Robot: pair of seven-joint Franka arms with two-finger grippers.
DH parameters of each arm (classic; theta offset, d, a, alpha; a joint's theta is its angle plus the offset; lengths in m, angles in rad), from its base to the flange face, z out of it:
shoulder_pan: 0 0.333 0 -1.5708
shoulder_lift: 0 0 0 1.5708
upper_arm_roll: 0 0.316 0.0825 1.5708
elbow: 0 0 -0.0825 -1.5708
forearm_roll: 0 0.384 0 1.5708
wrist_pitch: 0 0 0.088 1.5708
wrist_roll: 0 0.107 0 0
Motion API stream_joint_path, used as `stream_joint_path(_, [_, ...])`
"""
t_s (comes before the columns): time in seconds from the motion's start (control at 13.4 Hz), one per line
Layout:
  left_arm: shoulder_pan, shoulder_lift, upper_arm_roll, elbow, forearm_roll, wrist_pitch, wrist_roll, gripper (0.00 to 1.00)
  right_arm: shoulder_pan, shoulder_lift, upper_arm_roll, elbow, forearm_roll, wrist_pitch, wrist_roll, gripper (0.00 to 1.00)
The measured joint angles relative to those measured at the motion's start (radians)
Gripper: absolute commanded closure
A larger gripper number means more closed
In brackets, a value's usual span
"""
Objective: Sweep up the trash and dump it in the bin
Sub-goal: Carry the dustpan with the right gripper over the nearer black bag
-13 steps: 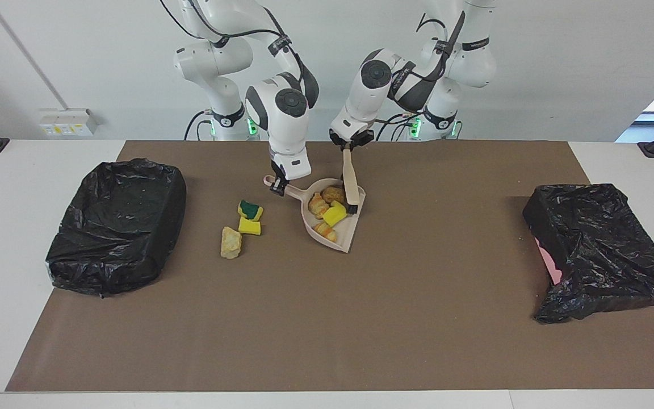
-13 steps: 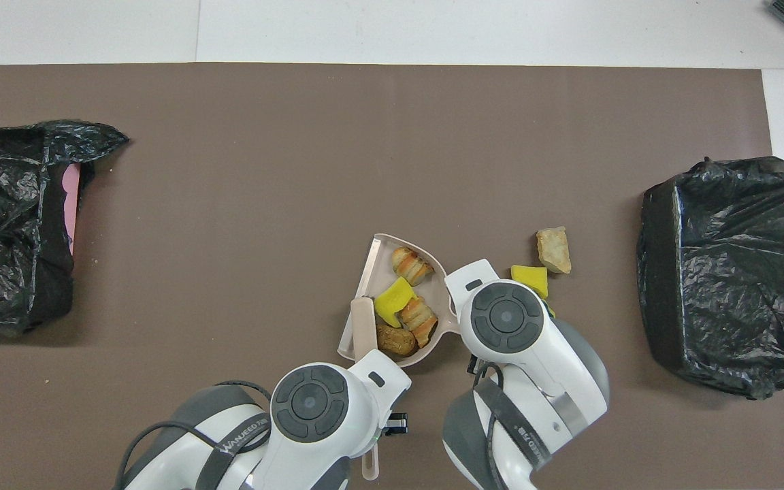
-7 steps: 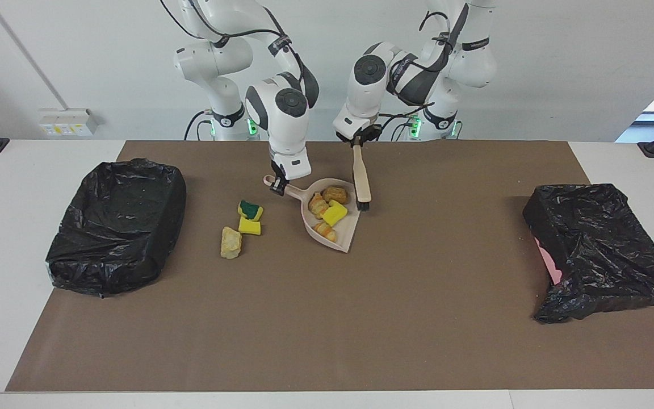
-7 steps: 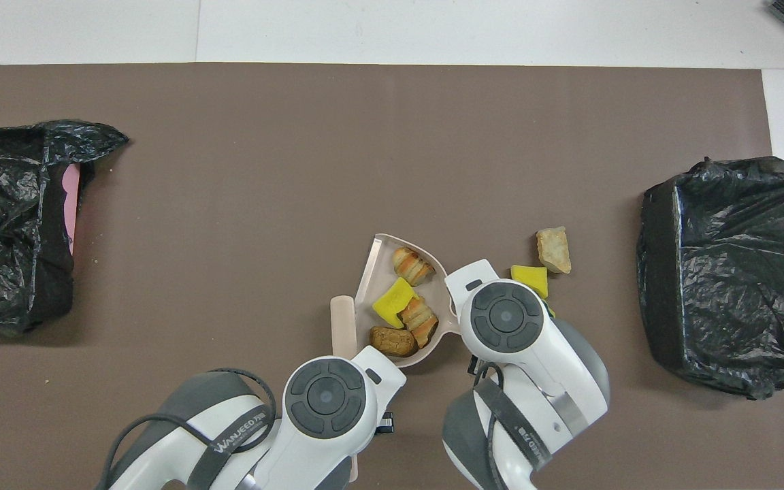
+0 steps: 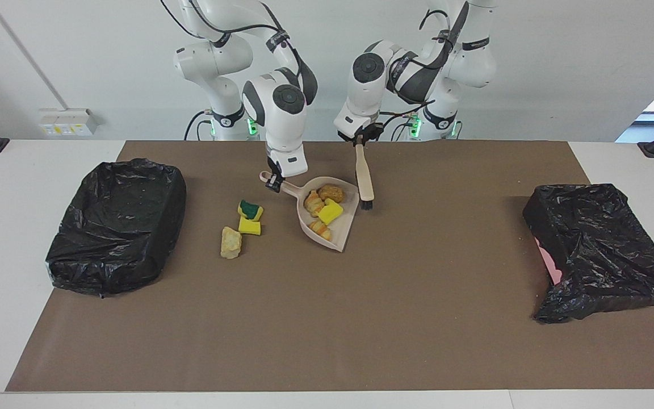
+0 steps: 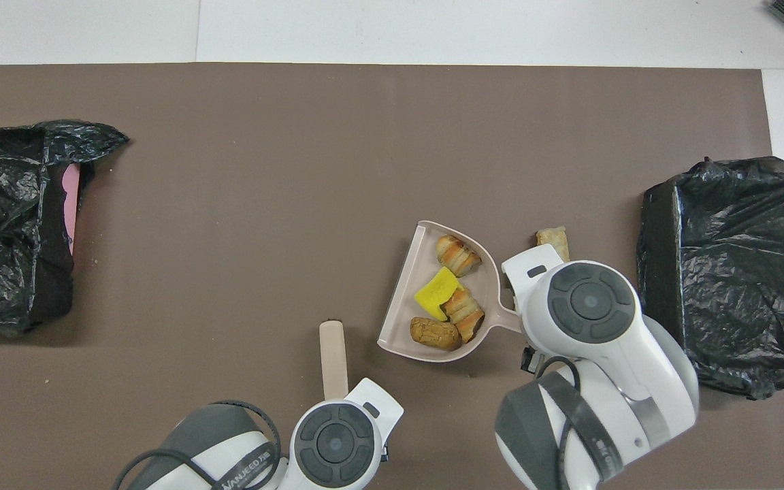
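Left fingers (image 5: 359,141) grasping brush (image 5: 364,180) | right fingers (image 5: 273,183) grasping dustpan (image 5: 345,224) | arm label partly readable

Robot lab: two arms (image 5: 281,108) at papered table (image 5: 418,341), bare wall.

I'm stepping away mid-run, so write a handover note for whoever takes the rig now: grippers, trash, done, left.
Right gripper: shut on the dustpan handle, pan raised above the mat.
Left gripper: shut on the brush, hanging beside the pan.
Done: four scraps lie in the pan.
Left: three scraps sit on the mat, toward the bin at the right arm's end. Dump the load, then sweep these up. The other bin is at the left arm's end.
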Motion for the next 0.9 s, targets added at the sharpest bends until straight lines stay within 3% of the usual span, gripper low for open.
stream_joint_path(0.37, [-0.144,-0.005,-0.006,-0.062,0.0,0.116,-0.161,1.0,-0.212,-0.129,-0.035,0.065,-0.004,-0.12,-0.217,1.0])
stream_joint_path(0.6, [-0.151,-0.004,-0.006,-0.069,0.0,0.12,-0.164,1.0,-0.374,-0.158,-0.12,0.163,-0.005,-0.222,-0.442,1.0])
stream_joint_path(0.9, [-0.161,0.012,-0.007,-0.083,-0.017,0.135,-0.162,1.0,-0.534,-0.138,-0.29,0.208,-0.06,-0.188,-0.732,1.0])
